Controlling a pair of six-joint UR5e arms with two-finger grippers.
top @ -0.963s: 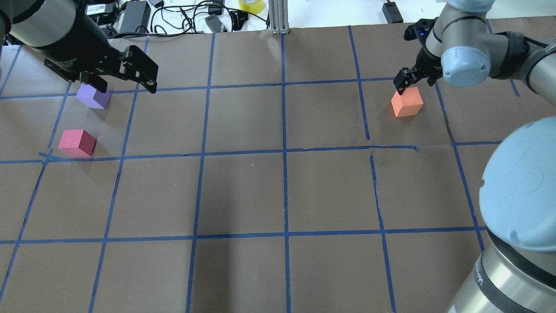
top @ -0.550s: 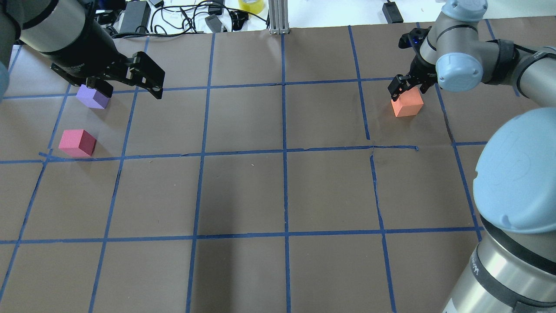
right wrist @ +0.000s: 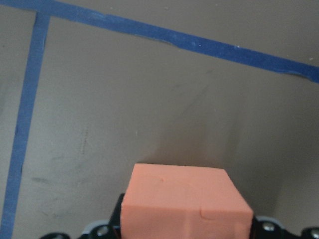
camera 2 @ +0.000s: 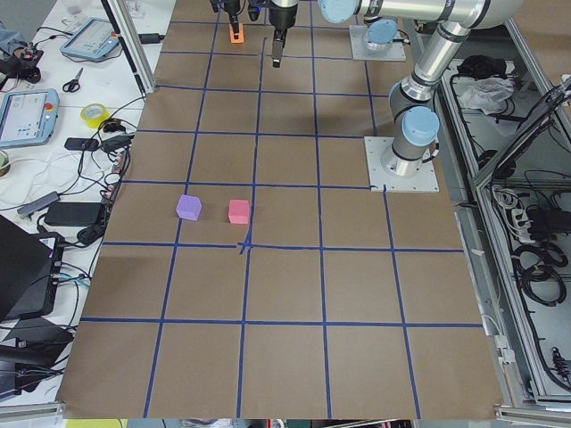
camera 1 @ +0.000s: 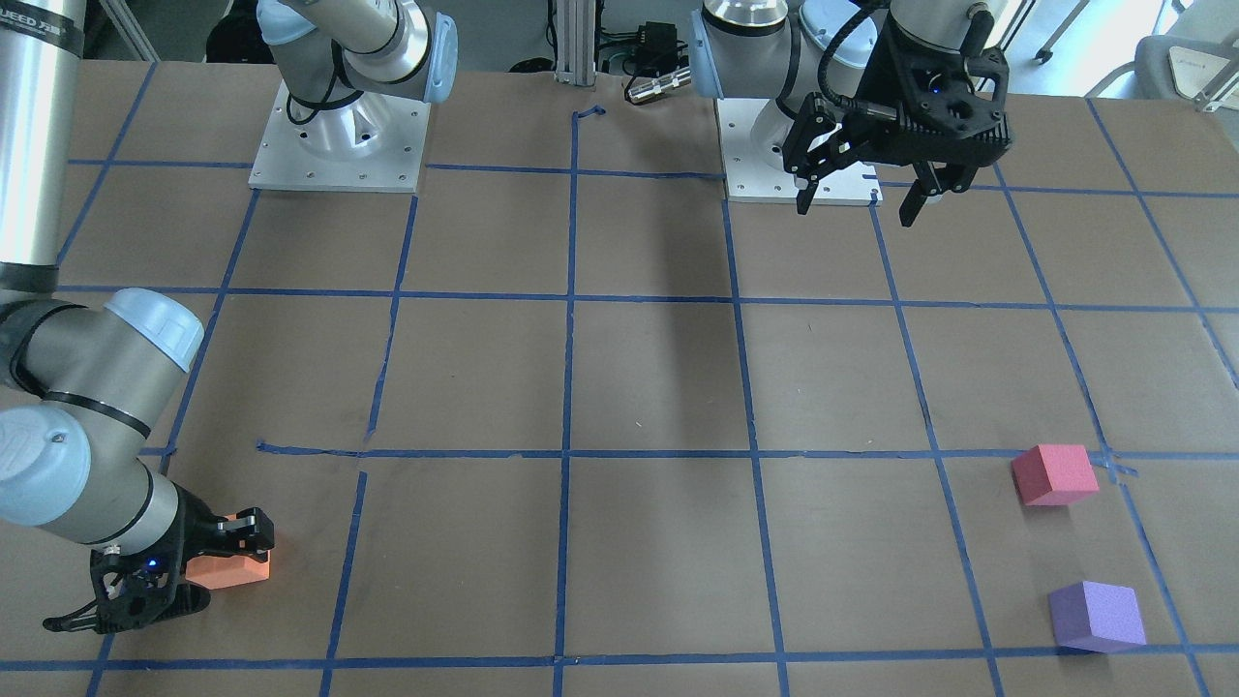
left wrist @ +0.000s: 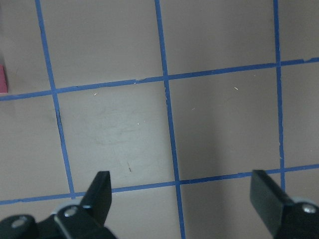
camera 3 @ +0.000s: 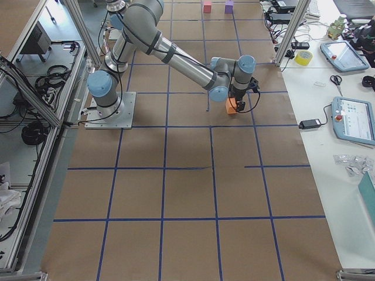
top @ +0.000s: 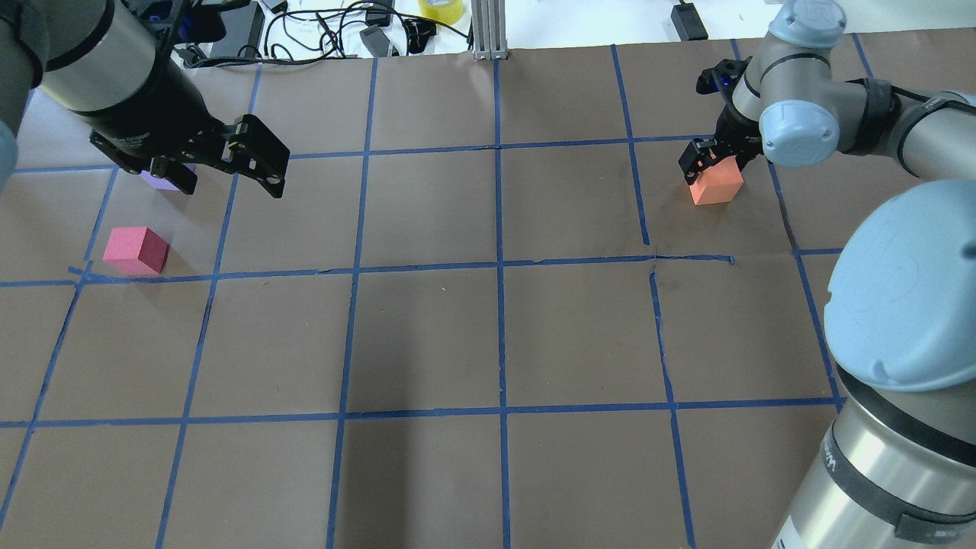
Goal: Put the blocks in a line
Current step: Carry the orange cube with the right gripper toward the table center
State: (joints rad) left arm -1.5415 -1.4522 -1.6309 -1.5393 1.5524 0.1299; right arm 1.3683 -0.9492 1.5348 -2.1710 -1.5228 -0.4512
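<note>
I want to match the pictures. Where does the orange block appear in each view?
Front-facing: orange block lower left.
Overhead: block upper right.
Exterior left: block at the top edge, left of centre.
Exterior right: block upper middle.
Left wrist: not in it.
Right wrist: block bottom centre.
Shared landmark: the right pincer, whose fingers stand on either side of the block wherever it shows.

The orange block [top: 717, 187], pinkish-red block [top: 136, 250] and purple block [camera 1: 1097, 616] sit on brown paper [top: 427, 335] gridded in blue tape [top: 501, 412].
</note>
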